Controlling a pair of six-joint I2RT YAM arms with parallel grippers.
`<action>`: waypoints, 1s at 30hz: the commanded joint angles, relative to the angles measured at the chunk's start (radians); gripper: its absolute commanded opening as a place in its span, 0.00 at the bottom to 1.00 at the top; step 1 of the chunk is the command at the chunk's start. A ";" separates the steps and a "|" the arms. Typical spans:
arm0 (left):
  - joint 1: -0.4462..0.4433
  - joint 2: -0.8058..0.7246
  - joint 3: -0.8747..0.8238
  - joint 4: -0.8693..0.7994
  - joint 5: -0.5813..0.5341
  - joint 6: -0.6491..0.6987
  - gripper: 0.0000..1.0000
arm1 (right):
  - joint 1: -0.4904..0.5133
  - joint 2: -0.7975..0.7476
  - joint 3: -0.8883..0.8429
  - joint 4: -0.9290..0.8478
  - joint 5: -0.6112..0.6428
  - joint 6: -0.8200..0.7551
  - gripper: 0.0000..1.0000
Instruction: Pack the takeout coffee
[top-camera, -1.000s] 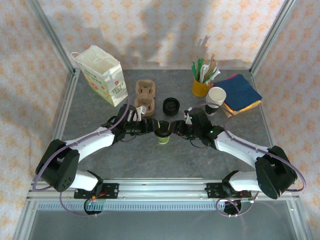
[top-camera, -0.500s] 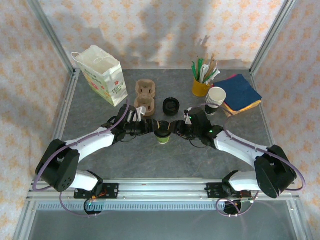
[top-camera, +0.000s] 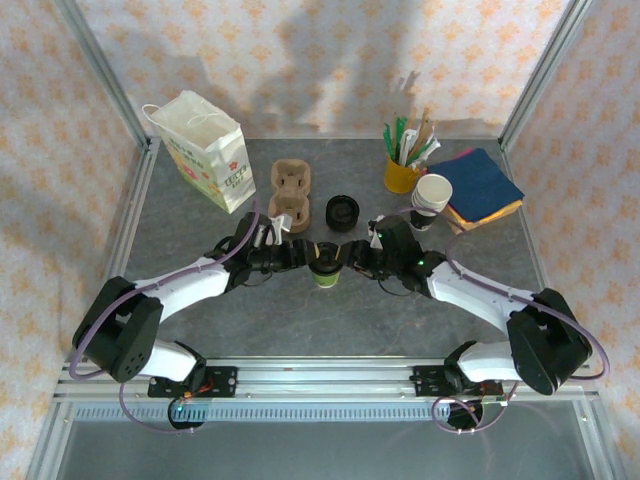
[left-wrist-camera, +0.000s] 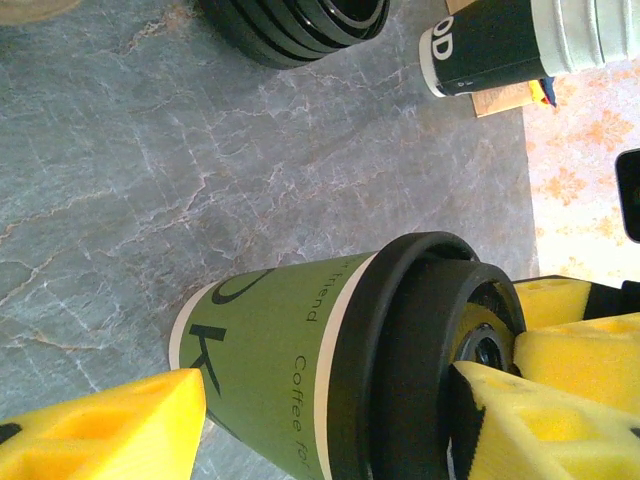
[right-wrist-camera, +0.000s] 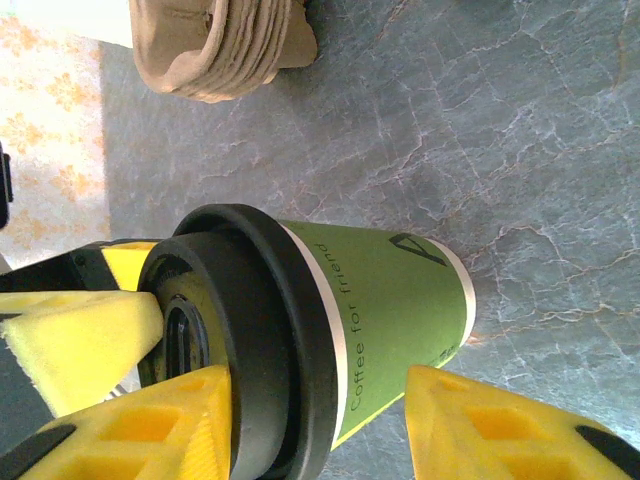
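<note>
Grey marbled tabletop (top-camera: 330, 325). Printed paper bag (top-camera: 208, 150) stands upright at back left. Blue napkin stack (top-camera: 482, 185) at back right. Cardboard cup carrier (top-camera: 290, 190) behind centre, black lid stack (top-camera: 342, 211) just beside it. Left end effector (top-camera: 306, 257) and right end effector (top-camera: 347, 260) meet mid-tabletop, yellow fingers parted, close against the takeout coffee (top-camera: 324, 268). Grasping or only touching: cannot tell for either. Yellow cup (top-camera: 400, 176) of sticks and straws at back right, white cup stack (top-camera: 431, 198) near it. Takeout coffee is upright on the tabletop, green wall, black lid on, between both end effectors, in front of the carrier and lids.
</note>
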 joint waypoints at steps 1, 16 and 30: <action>-0.010 0.063 -0.063 -0.138 -0.075 0.019 0.64 | -0.002 0.063 -0.068 -0.113 0.081 0.035 0.46; -0.050 -0.033 -0.018 -0.122 -0.087 0.009 0.63 | 0.001 -0.011 -0.063 -0.083 0.069 0.009 0.45; -0.050 -0.097 0.076 -0.185 -0.130 0.040 0.63 | 0.015 -0.031 0.118 -0.159 0.026 -0.046 0.46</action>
